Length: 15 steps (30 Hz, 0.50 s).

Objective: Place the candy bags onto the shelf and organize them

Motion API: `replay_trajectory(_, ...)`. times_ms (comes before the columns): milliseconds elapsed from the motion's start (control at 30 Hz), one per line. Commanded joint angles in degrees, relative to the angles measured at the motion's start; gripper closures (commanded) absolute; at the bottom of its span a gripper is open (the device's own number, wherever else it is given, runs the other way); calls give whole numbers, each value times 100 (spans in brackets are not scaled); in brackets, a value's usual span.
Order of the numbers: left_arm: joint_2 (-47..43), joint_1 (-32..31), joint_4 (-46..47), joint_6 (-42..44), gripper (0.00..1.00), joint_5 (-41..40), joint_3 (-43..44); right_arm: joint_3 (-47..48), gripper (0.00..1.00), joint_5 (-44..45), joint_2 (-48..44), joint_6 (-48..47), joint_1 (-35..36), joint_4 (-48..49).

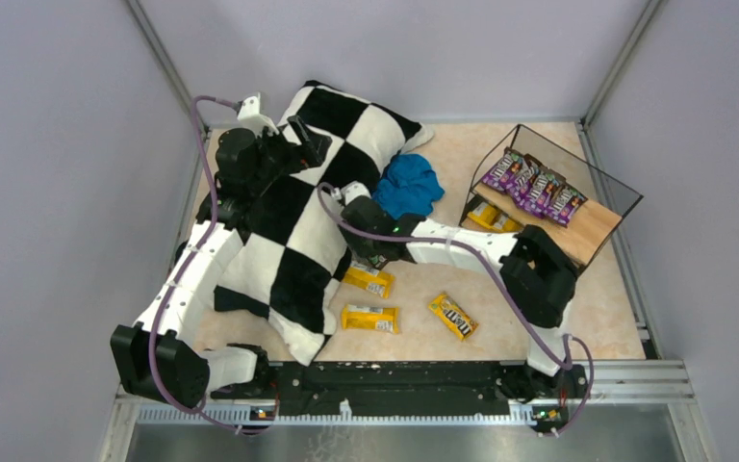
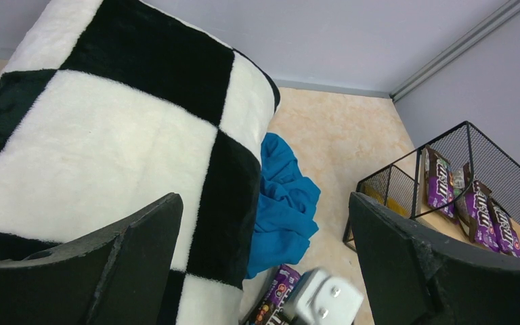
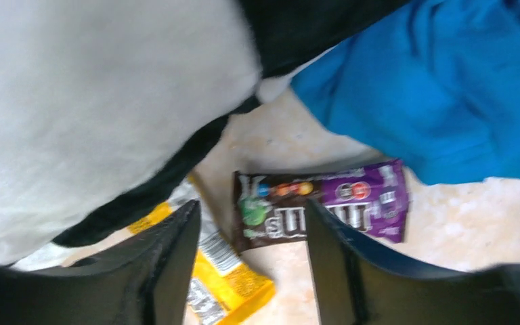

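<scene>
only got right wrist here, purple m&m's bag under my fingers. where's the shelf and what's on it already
observer: the shelf stands at the far right of the table; a row of purple bags lies on its top board.
operator: anything on the lower board
observer: at least one yellow bag shows there.
operator: and the other arm
observer: the left gripper is open above the checkered pillow.

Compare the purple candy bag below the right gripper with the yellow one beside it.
The purple bag is purple and brown; the yellow bag is yellow. The purple bag lies clear of the pillow; the yellow bag's far end meets the pillow's edge. Both lie flat on the table.
</scene>
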Motion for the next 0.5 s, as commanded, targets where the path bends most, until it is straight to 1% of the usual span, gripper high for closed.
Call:
replay_trajectory(0,-124,27,297,32,2,-43,78,353,50,669,321,-240,405,-564)
replay_trajectory(33,-132,27,288,54,2,-75,78,362,55,622,351,-251,450,-582)
replay_trajectory(100,-159,34,283,82,1,-113,78,305,62,501,385,-318,526,-458)
replay_trajectory(167,-169,35,281,96,1,-152,74,269,66,385,423,-336,561,-348)
replay_trajectory(300,-166,42,276,115,1,-195,70,274,69,451,576,-386,561,-227)
replay_trajectory(467,-130,99,297,25,2,-42,65,441,74,634,847,-451,564,-239)
